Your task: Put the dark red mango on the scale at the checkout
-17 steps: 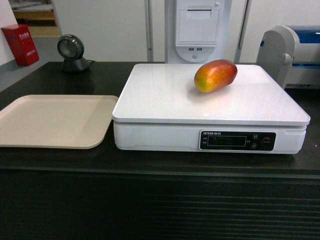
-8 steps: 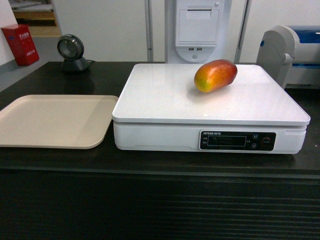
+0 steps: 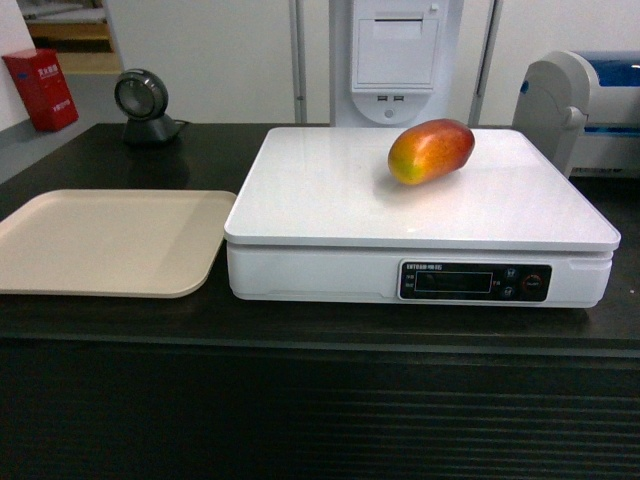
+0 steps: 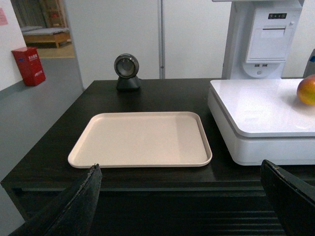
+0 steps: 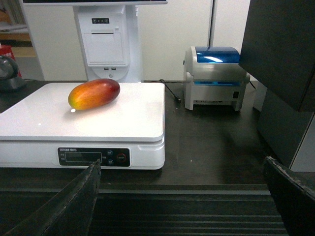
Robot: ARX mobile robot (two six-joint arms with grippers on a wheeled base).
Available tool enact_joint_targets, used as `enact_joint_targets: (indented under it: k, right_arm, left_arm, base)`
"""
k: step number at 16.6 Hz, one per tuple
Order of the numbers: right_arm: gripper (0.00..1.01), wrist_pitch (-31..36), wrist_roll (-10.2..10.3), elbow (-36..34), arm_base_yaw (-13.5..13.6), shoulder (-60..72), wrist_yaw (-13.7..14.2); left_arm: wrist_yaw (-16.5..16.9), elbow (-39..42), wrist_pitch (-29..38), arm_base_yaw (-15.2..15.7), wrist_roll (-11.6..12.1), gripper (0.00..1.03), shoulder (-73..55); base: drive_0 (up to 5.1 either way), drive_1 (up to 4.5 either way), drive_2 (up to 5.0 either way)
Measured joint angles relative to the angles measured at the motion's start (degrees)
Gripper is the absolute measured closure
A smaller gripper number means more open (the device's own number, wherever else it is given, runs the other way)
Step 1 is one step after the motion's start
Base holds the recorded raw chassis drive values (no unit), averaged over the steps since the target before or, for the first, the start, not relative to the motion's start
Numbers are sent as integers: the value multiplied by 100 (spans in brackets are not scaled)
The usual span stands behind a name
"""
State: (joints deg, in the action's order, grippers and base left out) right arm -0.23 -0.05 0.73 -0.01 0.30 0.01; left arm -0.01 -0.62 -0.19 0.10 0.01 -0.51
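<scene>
The dark red mango (image 3: 431,150) lies on its side on the white scale (image 3: 330,200), toward the back right of the scale's top, red end to the right; it also shows in the right wrist view (image 5: 94,94) and at the edge of the left wrist view (image 4: 306,90). The scale stands on the black checkout counter (image 3: 300,330). Neither gripper appears in the head view. My left gripper (image 4: 179,169) is open and empty, held back in front of the counter's ribbed front. My right gripper (image 5: 181,164) is likewise open, empty and well short of the scale (image 5: 123,118).
A beige tray (image 3: 110,240) lies left of the scale. A round barcode scanner (image 3: 141,100) stands at the back left, a receipt printer column (image 3: 395,55) behind the scale, and a blue-lidded label printer (image 5: 216,76) to its right. A dark cabinet (image 5: 283,49) rises at the far right.
</scene>
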Motion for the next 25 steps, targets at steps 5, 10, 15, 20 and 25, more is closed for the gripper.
enact_joint_targets:
  k: [5,10,15,20,25]
  right_arm:
    - [3,0,0,0,0,0,0]
    - [3,4,2,0,0,0,0]
    - [3,2,-2,0,0,0,0]
    - [3,0,-2,0,0,0,-2]
    - [3,0,2,0,0,0,-4]
  left_arm:
    - [0,0,0,0,0,5,-2]
    - [0,0,15,0,0,5,-2]
    - [-7,0,9,0,-2,5,-2]
    - [-4,0,2,0,0,5,-2]
    - [-2,0,2,0,0,5,-2]
  base:
    - [0,0,0]
    - [0,0,0]
    - [0,0,0]
    - [0,0,0]
    - [0,0,0]
